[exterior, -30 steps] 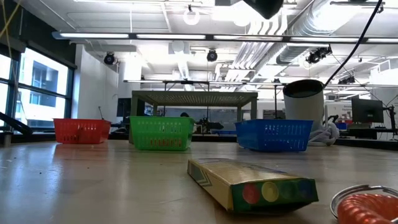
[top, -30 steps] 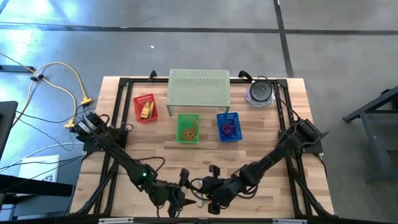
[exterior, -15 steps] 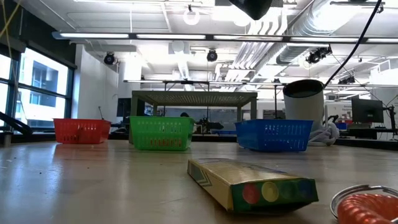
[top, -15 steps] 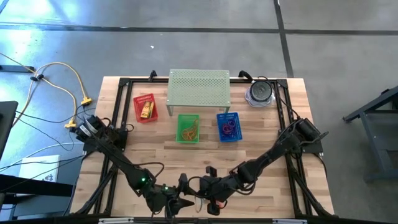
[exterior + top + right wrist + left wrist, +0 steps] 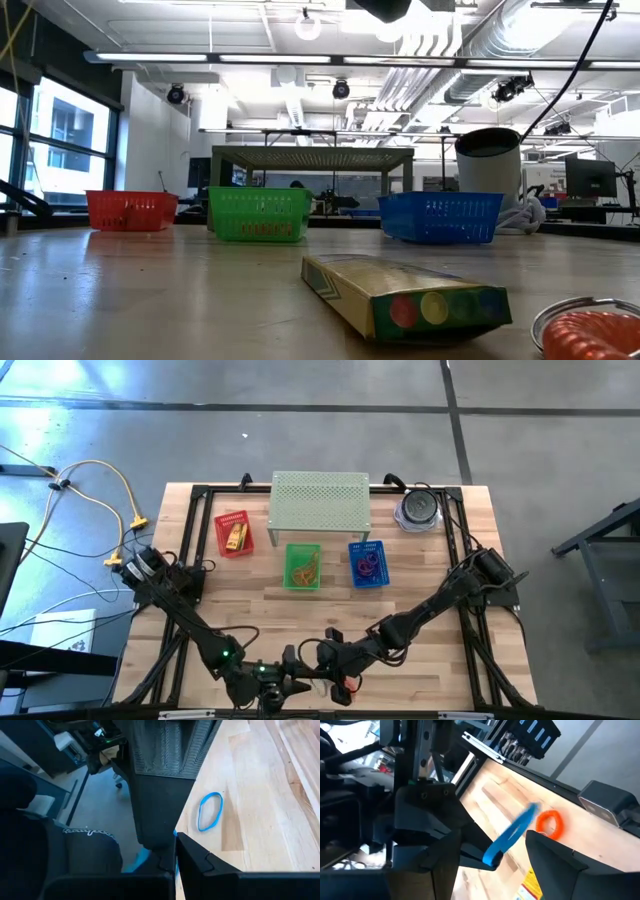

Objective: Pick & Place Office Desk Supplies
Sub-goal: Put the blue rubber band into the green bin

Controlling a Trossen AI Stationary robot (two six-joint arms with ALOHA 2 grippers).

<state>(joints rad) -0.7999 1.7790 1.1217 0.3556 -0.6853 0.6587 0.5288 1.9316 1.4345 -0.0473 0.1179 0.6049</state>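
My right gripper (image 5: 327, 652) is near the table's near edge, shut on a blue loop (image 5: 512, 834). My left gripper (image 5: 280, 684) is open just left of it. In the left wrist view the held loop shows between the left gripper's (image 5: 494, 834) spread fingers; whether they touch it I cannot tell. A second blue loop (image 5: 210, 812) lies flat on the wood. An orange loop (image 5: 551, 824) also lies flat, and beside it is the corner of a yellow packet (image 5: 530, 887). More loops sit in the blue basket (image 5: 367, 563). My right gripper pinches the blue loop by one end (image 5: 490, 860) between its two shut fingers (image 5: 195, 857). A sliver of blue shows at their seam (image 5: 175, 834). The loop is lifted clear of the table. It sticks out from the fingertips as a flattened band.
Red basket (image 5: 234, 533), green basket (image 5: 303, 565) and blue basket stand in a row before the pale green shelf (image 5: 320, 500). A round grey container (image 5: 417, 508) sits at the far right. A flat coloured box (image 5: 405, 295) and an orange coil (image 5: 590, 335) lie near the near edge.
My right gripper has moved slightly toward the table's left, still shut. My left gripper has shifted a little toward the near edge.
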